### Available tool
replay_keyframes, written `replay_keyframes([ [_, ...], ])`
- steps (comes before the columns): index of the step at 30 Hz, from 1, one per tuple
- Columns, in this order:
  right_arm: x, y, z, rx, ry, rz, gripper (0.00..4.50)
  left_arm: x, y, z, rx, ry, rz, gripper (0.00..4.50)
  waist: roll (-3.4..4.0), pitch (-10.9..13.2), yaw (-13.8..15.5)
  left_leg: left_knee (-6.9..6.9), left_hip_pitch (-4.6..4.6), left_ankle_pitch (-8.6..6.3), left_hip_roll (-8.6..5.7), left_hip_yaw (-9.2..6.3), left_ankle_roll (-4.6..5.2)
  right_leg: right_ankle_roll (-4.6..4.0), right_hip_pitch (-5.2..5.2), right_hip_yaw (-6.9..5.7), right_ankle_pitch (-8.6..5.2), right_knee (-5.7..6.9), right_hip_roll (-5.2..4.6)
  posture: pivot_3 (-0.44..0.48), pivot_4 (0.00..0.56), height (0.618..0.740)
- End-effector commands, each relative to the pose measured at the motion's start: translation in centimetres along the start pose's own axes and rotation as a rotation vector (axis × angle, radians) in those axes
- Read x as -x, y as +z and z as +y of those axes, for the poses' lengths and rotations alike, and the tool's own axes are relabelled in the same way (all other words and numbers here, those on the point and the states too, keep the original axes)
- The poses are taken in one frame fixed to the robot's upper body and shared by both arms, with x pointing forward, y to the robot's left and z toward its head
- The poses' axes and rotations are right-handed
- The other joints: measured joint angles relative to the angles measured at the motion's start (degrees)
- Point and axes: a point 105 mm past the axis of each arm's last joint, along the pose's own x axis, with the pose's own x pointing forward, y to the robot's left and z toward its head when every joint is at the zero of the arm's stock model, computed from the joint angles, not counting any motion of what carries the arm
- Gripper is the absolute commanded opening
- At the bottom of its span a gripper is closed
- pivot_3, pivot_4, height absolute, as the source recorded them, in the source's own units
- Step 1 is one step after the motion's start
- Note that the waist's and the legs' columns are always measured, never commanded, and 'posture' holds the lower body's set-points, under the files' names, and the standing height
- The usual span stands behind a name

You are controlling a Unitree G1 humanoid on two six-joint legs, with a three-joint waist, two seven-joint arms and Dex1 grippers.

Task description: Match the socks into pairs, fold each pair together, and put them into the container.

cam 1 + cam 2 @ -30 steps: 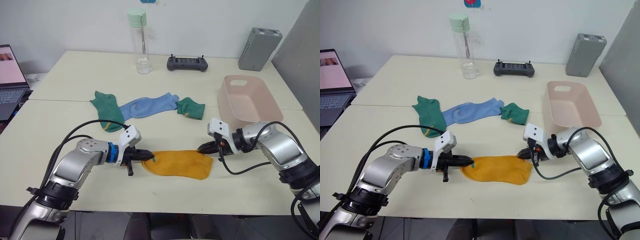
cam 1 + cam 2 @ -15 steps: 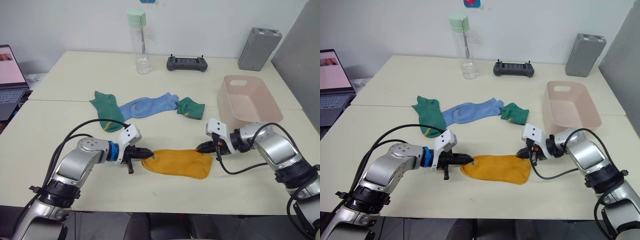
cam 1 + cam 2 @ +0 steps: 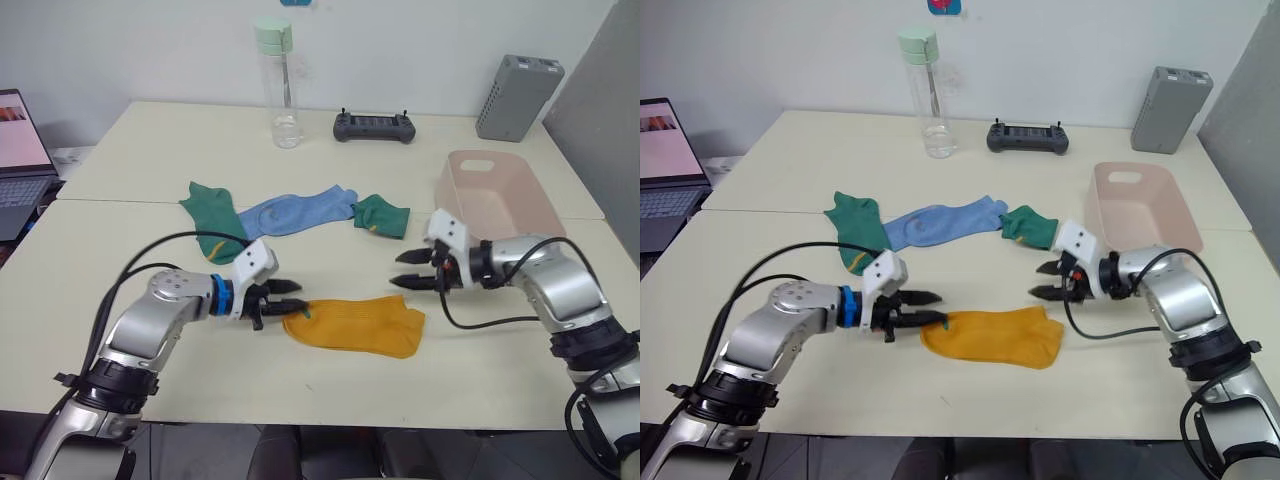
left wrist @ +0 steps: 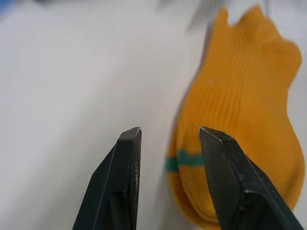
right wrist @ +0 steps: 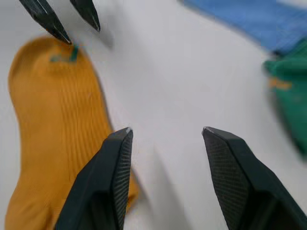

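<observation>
Bright, even overhead light leaves only faint soft shadows on the tabletop (image 3: 330, 150), the head views staying sharp while both wrist views blur softly beyond the near fingers (image 4: 117, 182).

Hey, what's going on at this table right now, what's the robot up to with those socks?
The robot is sorting socks. A yellow sock lies flat near the table's front edge, with the left gripper open at one end and the right gripper open just above the other; neither holds it. Behind it, two green socks and a blue sock lie in a row. The pink tub is empty.
</observation>
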Motion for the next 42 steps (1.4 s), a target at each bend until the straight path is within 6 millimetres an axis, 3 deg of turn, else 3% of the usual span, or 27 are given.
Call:
replay_keyframes([
  [1, -0.1, 2.4, 2.6, 0.100, 0.078, -0.127, 2.40, 0.2, 2.8, -1.5, -0.204, -0.078, -0.086, 1.83, 0.00, -0.01, 0.00, -0.01, 0.00, 0.00, 0.00, 0.00, 0.00, 0.00, 0.01, 0.00, -0.01, -0.01, 0.00, 0.000, 0.150, 0.740],
  [4, -1.7, 1.9, 3.9, 0.101, 0.092, -0.142, 1.84, -0.9, 2.0, -3.1, -0.262, -0.152, -0.093, 1.25, 0.01, -0.02, -0.04, -0.09, 0.03, 0.00, -0.01, 0.02, -0.01, -0.02, 0.05, 0.01, -0.01, -0.06, 0.00, 0.000, 0.150, 0.740],
  [8, -4.2, 1.2, 5.9, 0.134, 0.132, -0.157, 0.38, -2.6, 0.7, -4.3, -0.302, -0.205, -0.098, 0.00, 0.01, -0.01, -0.11, -0.03, 0.03, 0.00, 0.00, 0.02, 0.00, -0.01, 0.03, 0.02, 0.00, -0.02, 0.00, 0.000, 0.150, 0.740],
  [9, -4.6, 0.9, 6.3, 0.142, 0.135, -0.154, 0.03, -2.9, 0.2, -4.5, -0.312, -0.213, -0.089, 0.00, 0.01, -0.01, -0.11, 0.01, 0.04, 0.00, 0.00, 0.02, 0.00, 0.02, 0.03, 0.03, 0.01, 0.00, 0.01, 0.000, 0.150, 0.740],
  [13, -5.6, -3.2, 6.8, 0.158, 0.123, -0.038, 0.03, -3.2, -2.4, -4.6, -0.341, -0.238, -0.024, 0.00, 0.01, -0.02, -0.12, 0.11, 0.07, 0.01, -0.01, 0.03, 0.00, 0.08, 0.09, 0.06, 0.03, 0.00, 0.01, 0.000, 0.150, 0.740],
  [20, -2.4, -7.4, 5.4, 0.122, 0.058, 0.070, 0.03, -1.4, -4.9, -3.3, -0.389, -0.207, 0.062, 0.00, 0.01, -0.02, 0.20, 0.13, 0.20, 0.01, -0.01, 0.04, 0.00, 0.08, 0.25, 0.06, -0.04, -0.01, -0.01, 0.000, 0.150, 0.740],
  [25, -0.6, -6.4, 5.4, 0.107, 0.049, 0.038, 0.03, -0.4, -4.5, -2.9, -0.365, -0.190, 0.021, 0.00, 0.01, -0.02, 0.10, 0.15, 0.35, 0.01, 0.00, 0.07, 0.00, 0.03, 0.38, 0.12, -0.25, -0.02, -0.02, 0.000, 0.150, 0.740],
  [30, -1.1, -3.9, 8.0, 0.056, 0.151, -0.077, 0.03, -0.5, -3.0, -4.2, -0.398, -0.230, -0.045, 0.00, 0.01, -0.02, -0.21, 0.13, 0.34, 0.00, 0.01, 0.06, 0.00, 0.17, 0.38, 0.12, -0.17, -0.01, -0.02, 0.000, 0.150, 0.740],
  [36, -0.6, -7.7, 8.6, 0.076, 0.135, 0.096, 0.03, 0.0, -5.7, -4.1, -0.441, -0.242, 0.091, 0.00, 0.01, -0.02, 0.05, 0.08, 0.32, 0.00, -0.01, 0.05, 0.00, 0.07, 0.35, 0.08, -0.25, -0.04, -0.03, 0.000, 0.150, 0.740],
  [42, 1.7, -8.1, 8.4, 0.059, 0.116, 0.137, 0.03, 0.6, -5.3, -3.3, -0.429, -0.200, 0.073, 0.00, 0.00, -0.04, 0.07, 0.14, 0.36, 0.00, 0.00, 0.09, 0.00, -0.02, 0.40, 0.13, -0.29, -0.05, -0.05, 0.000, 0.150, 0.740],
])
